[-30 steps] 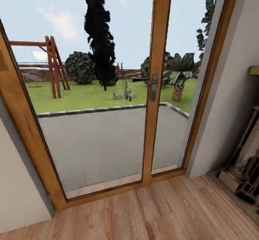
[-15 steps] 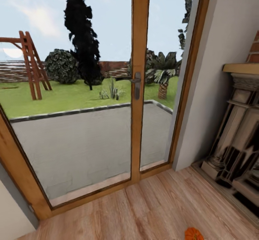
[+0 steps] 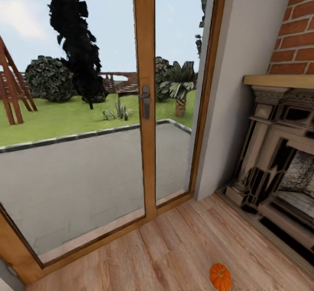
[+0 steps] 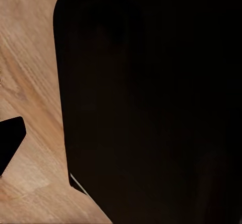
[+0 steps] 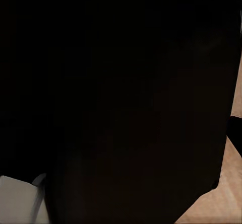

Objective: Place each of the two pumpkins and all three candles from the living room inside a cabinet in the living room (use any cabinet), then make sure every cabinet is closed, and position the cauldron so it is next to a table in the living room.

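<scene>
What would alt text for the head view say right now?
A small orange pumpkin lies on the wood floor near the bottom edge. Behind it, a wood-framed glass door looks onto a patio and garden, and a stone fireplace under red brick stands at the right.

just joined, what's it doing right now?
Nothing is being handled. The head view faces a glass patio door with a garden beyond it, and a brick fireplace on the right. One pumpkin sits on the wood floor near the bottom of that view, in front of the fireplace and untouched. Both wrist views are mostly blocked by something dark, with slivers of floor at the edges, so the pincers' state can't be read.
</scene>
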Controlling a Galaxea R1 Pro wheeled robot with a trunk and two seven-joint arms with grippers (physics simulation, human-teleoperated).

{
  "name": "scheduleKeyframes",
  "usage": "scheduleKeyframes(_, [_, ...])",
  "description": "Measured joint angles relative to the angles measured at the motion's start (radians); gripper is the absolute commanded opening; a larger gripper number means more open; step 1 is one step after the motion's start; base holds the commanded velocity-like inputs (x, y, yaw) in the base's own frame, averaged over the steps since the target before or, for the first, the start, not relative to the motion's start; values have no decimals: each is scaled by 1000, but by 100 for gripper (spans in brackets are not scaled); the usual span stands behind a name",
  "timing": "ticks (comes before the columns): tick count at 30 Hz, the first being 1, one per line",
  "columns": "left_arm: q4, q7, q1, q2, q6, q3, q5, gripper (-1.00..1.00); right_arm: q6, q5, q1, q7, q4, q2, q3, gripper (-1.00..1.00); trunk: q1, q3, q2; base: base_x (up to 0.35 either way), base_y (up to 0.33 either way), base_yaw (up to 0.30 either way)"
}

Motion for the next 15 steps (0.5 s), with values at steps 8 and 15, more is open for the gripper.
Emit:
scheduleKeyframes(8, [0, 0, 0, 0, 0, 1, 0, 100, 0, 0, 0, 0, 0, 0, 0, 100, 0, -6, 0, 0, 0, -260])
scheduleKeyframes(15, [0, 0, 0, 0, -1, 0, 0, 100, 0, 0, 0, 0, 0, 1, 0, 100, 0, -12, 0, 0, 0, -260])
